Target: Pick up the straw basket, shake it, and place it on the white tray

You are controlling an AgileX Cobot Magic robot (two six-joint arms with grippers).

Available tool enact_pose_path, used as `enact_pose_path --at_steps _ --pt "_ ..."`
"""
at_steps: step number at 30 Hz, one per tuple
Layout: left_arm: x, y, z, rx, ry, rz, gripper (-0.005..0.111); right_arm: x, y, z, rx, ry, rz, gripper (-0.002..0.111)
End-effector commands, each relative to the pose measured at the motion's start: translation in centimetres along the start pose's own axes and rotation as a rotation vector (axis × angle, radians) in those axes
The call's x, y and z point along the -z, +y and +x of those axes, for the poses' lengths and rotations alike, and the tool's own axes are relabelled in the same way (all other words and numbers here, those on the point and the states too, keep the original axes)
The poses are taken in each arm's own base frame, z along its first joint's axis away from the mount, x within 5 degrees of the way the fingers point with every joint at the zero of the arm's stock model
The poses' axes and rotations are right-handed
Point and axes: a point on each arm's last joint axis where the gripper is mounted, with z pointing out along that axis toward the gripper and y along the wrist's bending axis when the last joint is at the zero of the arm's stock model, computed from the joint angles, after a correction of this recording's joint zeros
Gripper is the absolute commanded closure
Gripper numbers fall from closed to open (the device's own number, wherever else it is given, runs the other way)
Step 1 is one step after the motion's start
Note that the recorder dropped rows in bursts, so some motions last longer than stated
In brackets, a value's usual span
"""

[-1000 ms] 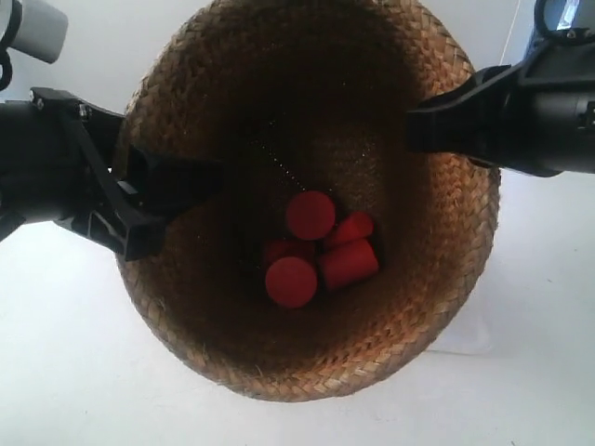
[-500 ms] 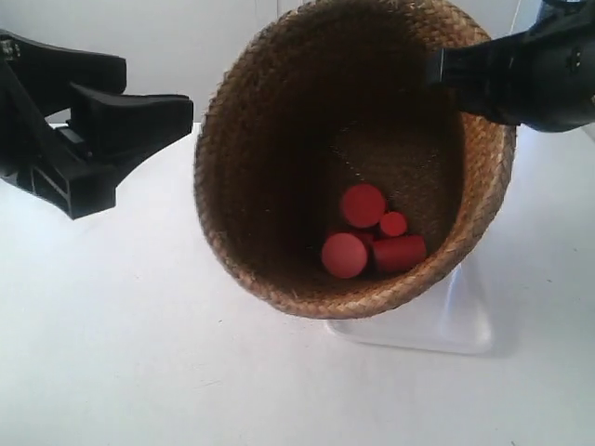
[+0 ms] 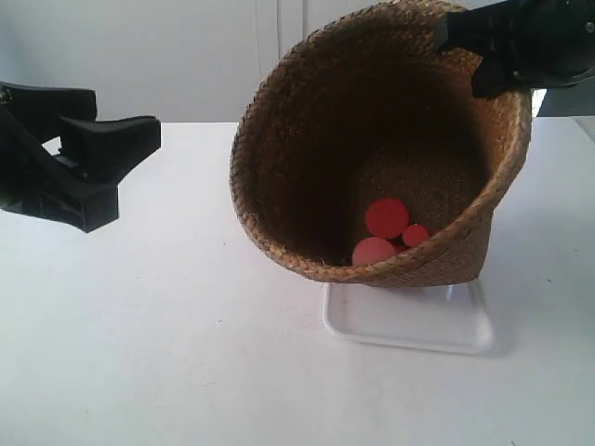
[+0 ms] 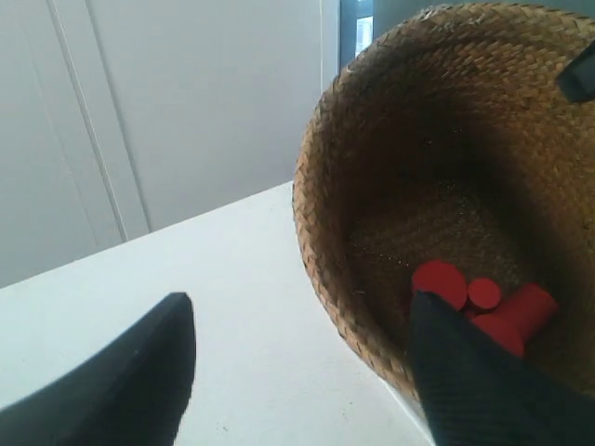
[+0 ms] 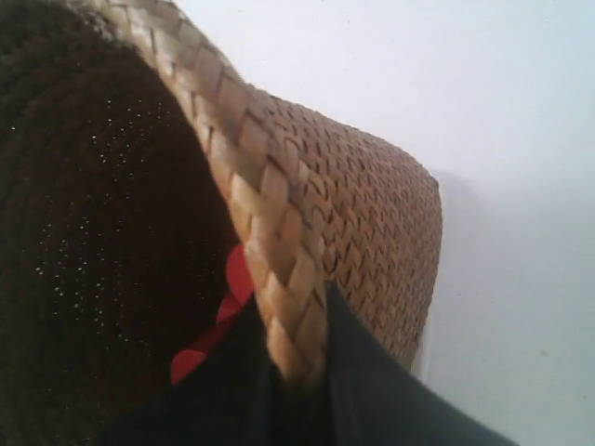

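1. Large brown woven straw basket (image 3: 372,139): tipped hard over, mouth facing the exterior camera, its lower side over the flat glossy white plastic tray (image 3: 409,327). I cannot tell whether it touches the tray.
2. Right gripper (image 5: 296,381): clamped across the braided rim, one finger inside and one outside. It is the sole hold. Risk: the basket pivots in that single pinch or slides out of it and drops.
3. Left gripper (image 4: 297,311): jaws spread wide, empty, beside the basket and apart from it. Risk: it gives no support if the pinch fails, and a careless swing could knock the wall.
4. Small red cylinders (image 3: 386,220): heaped low inside, well back from the lip. Risk: much further tilt rolls them out onto the white tabletop (image 3: 186,353).
5. Tray: looks little wider than the base. Risk: the base lands astride the low rim and sits crooked, or it shoves the tray aside.
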Motion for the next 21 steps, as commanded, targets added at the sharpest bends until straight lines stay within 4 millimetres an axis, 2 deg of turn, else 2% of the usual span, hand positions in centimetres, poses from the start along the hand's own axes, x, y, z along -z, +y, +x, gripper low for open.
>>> enact_pose_path --at_steps 1,7,12,17,21 --pt "0.0 0.3 0.7 0.017 0.008 -0.028 0.039 -0.5 -1.2 -1.4 -0.061 -0.002 -0.125 0.108" --pt "0.0 0.3 0.8 0.019 0.005 -0.035 0.041 -1.3 -4.9 -1.7 -0.092 0.058 -0.076 0.108" --pt "0.0 0.3 0.8 0.021 0.005 -0.035 0.042 -2.5 -7.2 -1.4 -0.09 0.124 -0.069 0.108" --pt "0.0 0.3 0.8 0.021 0.005 -0.035 0.042 -3.6 -7.1 -1.8 -0.12 0.104 -0.206 0.108" --pt "0.0 0.3 0.8 0.021 0.006 -0.033 0.042 -4.4 -7.3 -2.0 -0.138 0.08 -0.207 0.108"
